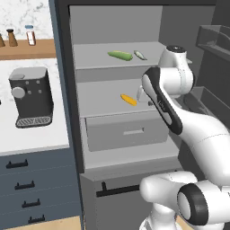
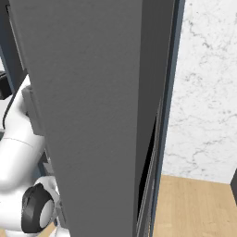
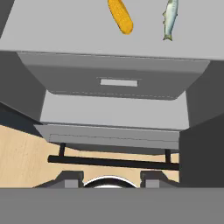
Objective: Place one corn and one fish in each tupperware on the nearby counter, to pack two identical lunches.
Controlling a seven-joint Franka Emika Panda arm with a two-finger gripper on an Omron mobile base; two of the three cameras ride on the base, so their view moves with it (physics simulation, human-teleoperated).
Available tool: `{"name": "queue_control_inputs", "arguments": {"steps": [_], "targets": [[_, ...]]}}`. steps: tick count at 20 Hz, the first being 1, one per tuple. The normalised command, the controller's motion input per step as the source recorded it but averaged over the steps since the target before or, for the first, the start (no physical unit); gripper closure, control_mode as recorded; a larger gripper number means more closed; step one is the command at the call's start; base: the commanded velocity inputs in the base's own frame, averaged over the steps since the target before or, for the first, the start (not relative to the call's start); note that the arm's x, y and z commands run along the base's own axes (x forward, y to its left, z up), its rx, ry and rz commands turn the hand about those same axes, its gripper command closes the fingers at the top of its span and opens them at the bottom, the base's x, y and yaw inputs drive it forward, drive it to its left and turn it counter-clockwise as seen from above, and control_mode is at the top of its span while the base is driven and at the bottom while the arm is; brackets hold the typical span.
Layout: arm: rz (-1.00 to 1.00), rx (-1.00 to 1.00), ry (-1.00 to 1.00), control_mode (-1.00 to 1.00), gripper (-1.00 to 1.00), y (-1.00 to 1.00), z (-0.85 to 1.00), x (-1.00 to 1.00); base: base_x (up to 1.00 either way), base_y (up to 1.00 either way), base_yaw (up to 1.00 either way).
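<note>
While you hold gripper (image 3: 107, 178) part-open, empty, in front of fridge drawer (image 3: 118, 82), yellow cob (image 3: 120, 15) and fish (image 3: 169, 18) lie side by side on shelf (image 3: 65, 30) beyond, well apart from tips, long axes pointing away from you. Reach forward.

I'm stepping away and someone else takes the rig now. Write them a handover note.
Gripper: holds nothing, fingers apart, aimed into the open fridge below its middle shelf.
Yellow corn and one fish lie on the middle shelf. Green corn and the other fish lie on the top shelf.
Done: fridge open; nothing picked up yet.
Left: carry one corn and one fish to each container on the counter. The containers are not in sight here.
</note>
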Motion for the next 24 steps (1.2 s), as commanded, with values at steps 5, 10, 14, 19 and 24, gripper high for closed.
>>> {"name": "queue_control_inputs", "arguments": {"steps": [5,10,14,19,24], "targets": [[0.0,0.0,-0.07,-1.0,-1.0,0.0,-0.21,0.06,0.0,0.0,0.0],[0.0,0.0,-0.01,-1.0,-1.0,-0.11,-0.17,0.03,0.0,0.0,0.0],[0.0,-0.02,-0.03,-1.0,-1.0,-0.08,-0.21,0.12,0.0,0.0,0.0],[0.01,0.0,-0.02,-1.0,-1.0,-0.02,-0.17,0.55,0.0,0.0,0.0],[0.06,0.0,-0.04,-1.0,-1.0,-0.01,-0.3,0.71,0.0,0.0,0.0]]}}
